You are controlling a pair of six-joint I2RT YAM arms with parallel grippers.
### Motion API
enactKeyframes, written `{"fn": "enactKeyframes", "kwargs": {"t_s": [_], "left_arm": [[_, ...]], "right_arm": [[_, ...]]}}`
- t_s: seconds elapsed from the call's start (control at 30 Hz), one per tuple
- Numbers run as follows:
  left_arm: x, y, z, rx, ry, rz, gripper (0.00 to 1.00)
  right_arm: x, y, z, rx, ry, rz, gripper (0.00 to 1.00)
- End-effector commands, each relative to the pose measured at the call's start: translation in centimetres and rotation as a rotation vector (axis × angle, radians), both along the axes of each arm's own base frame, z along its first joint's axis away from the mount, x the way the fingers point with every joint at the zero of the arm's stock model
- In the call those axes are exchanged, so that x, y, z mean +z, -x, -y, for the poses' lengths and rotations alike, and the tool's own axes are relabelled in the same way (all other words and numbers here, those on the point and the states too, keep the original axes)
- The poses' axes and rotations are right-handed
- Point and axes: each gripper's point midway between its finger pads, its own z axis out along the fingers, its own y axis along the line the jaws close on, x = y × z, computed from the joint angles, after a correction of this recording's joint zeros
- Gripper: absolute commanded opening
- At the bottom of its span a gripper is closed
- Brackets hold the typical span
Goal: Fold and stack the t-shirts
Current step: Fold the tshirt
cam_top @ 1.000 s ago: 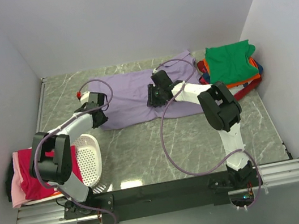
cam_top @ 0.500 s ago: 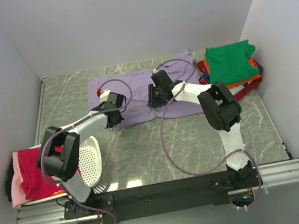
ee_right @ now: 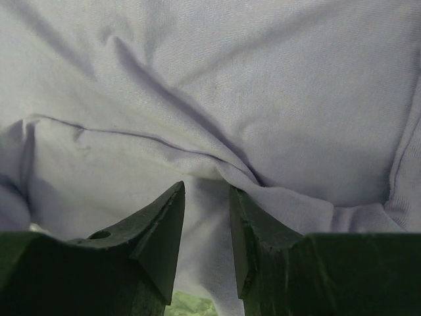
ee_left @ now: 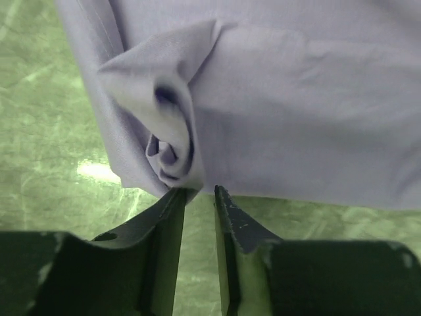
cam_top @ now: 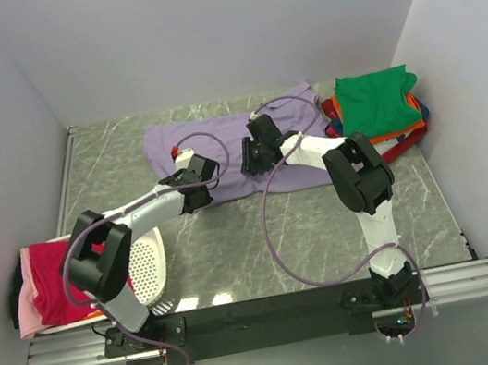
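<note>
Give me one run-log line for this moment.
stage: folding lavender shirt | left gripper: open at bunched edge | right gripper: open over shirt

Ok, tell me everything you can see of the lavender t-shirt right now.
The lavender t-shirt is soft, thin-looking cloth, spread out but creased on the green marble table, toward the far side. Its near-left edge is bunched into a curled fold at the tips of the left hand, whose jaws stand slightly apart with table showing between. The right hand sits over its middle, a ridge of cloth running into its gap; whether it grips is unclear.
</note>
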Motion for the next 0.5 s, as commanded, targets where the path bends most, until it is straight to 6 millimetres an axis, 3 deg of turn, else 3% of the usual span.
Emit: {"fn": "enactKeyframes", "kwargs": {"t_s": [0.0, 0.17, 0.4, 0.47], "left_arm": [[5.3, -1.3, 0.5, -0.011, 0.054, 0.129, 0.31], [8.3, -2.4, -0.4, 0.007, 0.055, 0.217, 0.34], [7.2, -4.2, -6.2, 0.2, 0.042, 0.216, 0.35], [6.3, -4.5, -7.0, 0.22, 0.046, 0.201, 0.35]], "right_arm": [[-2.9, 1.3, 2.7, -0.023, 0.106, -0.07, 0.41], [-2.9, 1.3, 2.7, -0.022, 0.106, -0.071, 0.41], [-2.9, 1.3, 2.7, -0.017, 0.108, -0.069, 0.41], [-2.8, 1.3, 2.6, -0.017, 0.107, -0.068, 0.41]]}}
